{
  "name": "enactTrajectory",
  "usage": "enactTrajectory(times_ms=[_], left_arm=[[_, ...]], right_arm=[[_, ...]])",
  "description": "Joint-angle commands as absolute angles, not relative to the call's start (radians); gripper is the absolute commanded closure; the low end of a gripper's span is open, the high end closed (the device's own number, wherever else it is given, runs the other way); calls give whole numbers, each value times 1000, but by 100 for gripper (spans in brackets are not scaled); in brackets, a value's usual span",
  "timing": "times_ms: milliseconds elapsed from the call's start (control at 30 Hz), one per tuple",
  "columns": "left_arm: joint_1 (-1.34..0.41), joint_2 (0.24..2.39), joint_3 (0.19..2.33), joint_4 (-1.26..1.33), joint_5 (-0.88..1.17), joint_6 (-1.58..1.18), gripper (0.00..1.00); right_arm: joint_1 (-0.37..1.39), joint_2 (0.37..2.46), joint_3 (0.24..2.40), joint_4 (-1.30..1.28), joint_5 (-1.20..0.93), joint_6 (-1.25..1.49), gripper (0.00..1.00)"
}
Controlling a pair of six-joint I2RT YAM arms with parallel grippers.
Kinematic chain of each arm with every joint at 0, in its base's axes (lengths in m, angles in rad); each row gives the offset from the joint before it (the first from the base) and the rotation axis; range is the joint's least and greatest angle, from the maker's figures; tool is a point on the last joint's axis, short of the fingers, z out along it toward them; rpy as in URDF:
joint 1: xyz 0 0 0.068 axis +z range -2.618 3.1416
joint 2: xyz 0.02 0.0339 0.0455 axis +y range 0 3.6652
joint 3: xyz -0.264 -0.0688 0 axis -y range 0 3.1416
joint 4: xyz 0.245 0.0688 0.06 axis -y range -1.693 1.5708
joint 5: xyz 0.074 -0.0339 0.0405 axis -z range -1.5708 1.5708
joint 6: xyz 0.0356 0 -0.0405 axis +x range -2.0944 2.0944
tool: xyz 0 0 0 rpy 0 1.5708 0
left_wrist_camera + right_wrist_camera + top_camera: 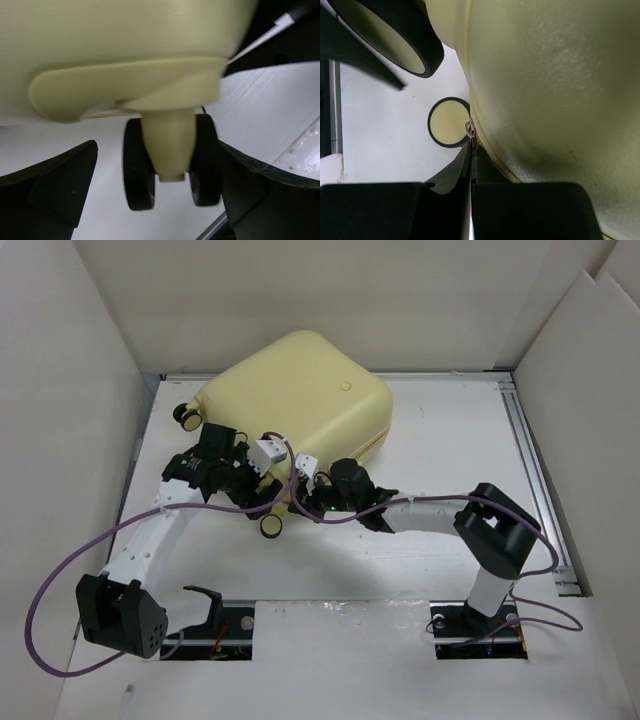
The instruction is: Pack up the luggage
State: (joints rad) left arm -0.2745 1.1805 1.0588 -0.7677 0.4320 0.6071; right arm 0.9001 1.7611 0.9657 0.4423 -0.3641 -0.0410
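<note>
Where my two arms reach out, the desk is a plain white board. It is boxed in by pale panel walls out to the left of my left hand, out to the right of my right hand, and beyond both. A metal rail runs along the desk's edge, well to the right of my right hand.

One piece of luggage lies flat and closed on the desk, straight ahead of both hands, with its near edge right at them.

My left hand is spread wide and has hold of nothing. One caster of the luggage hangs in the gap between its fingers. It carries two black wheels, one on each side of a yellow stem, with bare desk showing on either side.

My right hand is closed tight, tips pressed together against the luggage seam. A small metal zip pull sits just past the tips, and I cannot tell whether it is pinched. To the left of that hand I count two round wheel faces, yellow with black rims.

From above, two wheeled corners show: one close by my left hand, and the far wheels beyond it. Two purple cables trail behind my hands, one along each arm.
</note>
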Motion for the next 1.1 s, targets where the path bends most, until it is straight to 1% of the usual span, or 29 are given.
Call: enactTrajectory(times_ms=[0, 33, 67, 100, 133, 167, 267, 367, 433, 500, 633, 667, 700, 800, 833, 933, 967, 1067], left_arm=[[-278, 1206, 1039, -651, 368, 522, 8], [-278, 1206, 1039, -650, 368, 508, 17], [-278, 1221, 1039, -635, 368, 497, 32], [-278, 1239, 1039, -624, 356, 480, 67], [-278, 1249, 1039, -624, 356, 480, 86], [-278, 1258, 1051, -624, 347, 462, 100], [-278, 1267, 1062, -638, 347, 462, 100], [-278, 1238, 1081, -647, 289, 439, 100], [-278, 1217, 1092, -647, 220, 430, 100], [-278, 1194, 1103, -666, 187, 430, 100], [-278, 1193, 1121, -690, 140, 439, 100], [-278, 1193, 1121, -699, 140, 448, 100], [-278, 1193, 1121, -699, 140, 448, 100], [-278, 1174, 1121, -710, 104, 469, 100], [-278, 1173, 1121, -719, 95, 469, 100], [-278, 1164, 1121, -719, 86, 482, 100], [-278, 1164, 1121, -730, 86, 482, 100], [-278, 1164, 1121, -730, 77, 500, 100]], right_arm=[[862, 1761, 954, 495, -156, -58, 100], [862, 1761, 954, 495, -156, -49, 100], [862, 1761, 954, 495, -156, -49, 100], [862, 1752, 954, 485, -147, -49, 100], [862, 1752, 954, 470, -131, -49, 100], [862, 1752, 945, 469, -117, -49, 100], [862, 1715, 921, 425, -51, -40, 100], [829, 1665, 876, 394, 58, -40, 100], [787, 1593, 803, 394, 110, -19, 100], [694, 1528, 747, 385, 120, -18, 100], [519, 1480, 736, 351, 129, -89, 100], [484, 1480, 748, 351, 115, -103, 100], [410, 1480, 759, 342, 106, -118, 100], [304, 1529, 845, 333, 97, -153, 100], [223, 1546, 868, 333, 57, -112, 100], [135, 1644, 1012, 319, 14, -86, 100], [135, 1688, 1102, 299, 14, -86, 100], [98, 1744, 1212, 264, 55, -86, 100]])
